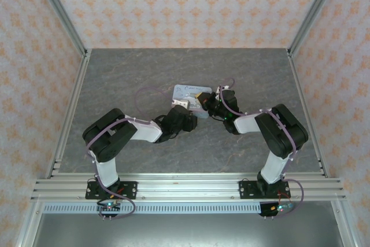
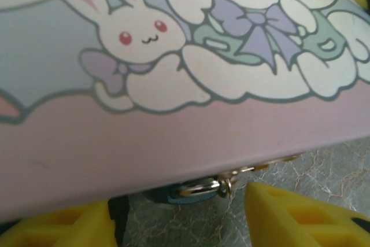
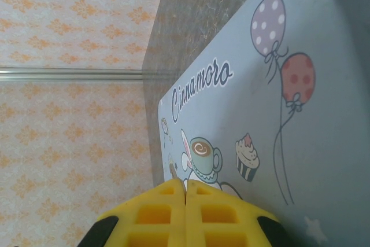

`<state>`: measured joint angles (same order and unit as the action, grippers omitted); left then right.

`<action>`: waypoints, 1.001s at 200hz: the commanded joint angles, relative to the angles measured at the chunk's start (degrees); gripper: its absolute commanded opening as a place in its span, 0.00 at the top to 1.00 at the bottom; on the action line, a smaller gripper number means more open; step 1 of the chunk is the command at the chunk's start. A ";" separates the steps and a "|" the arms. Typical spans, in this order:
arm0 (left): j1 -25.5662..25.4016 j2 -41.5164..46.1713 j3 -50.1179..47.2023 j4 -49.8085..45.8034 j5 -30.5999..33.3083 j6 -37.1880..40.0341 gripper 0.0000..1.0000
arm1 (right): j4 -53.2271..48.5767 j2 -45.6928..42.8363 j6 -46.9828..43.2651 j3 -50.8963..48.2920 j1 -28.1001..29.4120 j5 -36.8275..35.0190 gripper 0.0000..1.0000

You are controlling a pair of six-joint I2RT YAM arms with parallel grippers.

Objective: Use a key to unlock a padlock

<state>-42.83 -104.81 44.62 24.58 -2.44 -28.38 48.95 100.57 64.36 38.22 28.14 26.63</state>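
The padlock (image 2: 193,192) is tiny, with a blue body and a shiny metal shackle, and it peeks out under the front edge of the pastel cartoon tin (image 2: 173,85). My left gripper (image 2: 185,227) is open, and its yellow fingertips (image 2: 300,218) stand either side of the padlock without touching it. My right gripper (image 3: 185,184) is shut over the tin's lid (image 3: 272,114). A thin brassy tip of the key (image 3: 172,169) sticks out from between its pads. In the top view both grippers, left (image 1: 182,106) and right (image 1: 203,98), meet at the tin (image 1: 188,91).
The tin lies mid-table on the grey stone-patterned surface (image 1: 144,73). Patterned walls and aluminium rails (image 1: 69,114) close in the table on three sides. A purple cable (image 1: 147,91) loops left of the tin.
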 commanded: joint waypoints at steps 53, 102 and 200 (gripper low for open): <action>-0.76 -4.24 3.18 -1.02 -4.56 -0.27 0.43 | 1.41 1.05 0.15 0.46 0.25 -0.09 1.00; -0.87 -6.71 5.26 -0.76 -7.21 -0.82 0.43 | 1.41 1.35 0.15 0.23 0.28 -0.31 1.00; 0.77 -5.62 1.35 14.69 -13.40 -16.05 0.43 | 2.05 2.63 0.50 0.49 0.27 -0.35 1.00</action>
<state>-42.13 -108.88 46.68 33.87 -10.92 -38.63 50.52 101.54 64.58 38.22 28.14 26.59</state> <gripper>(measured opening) 0.572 0.040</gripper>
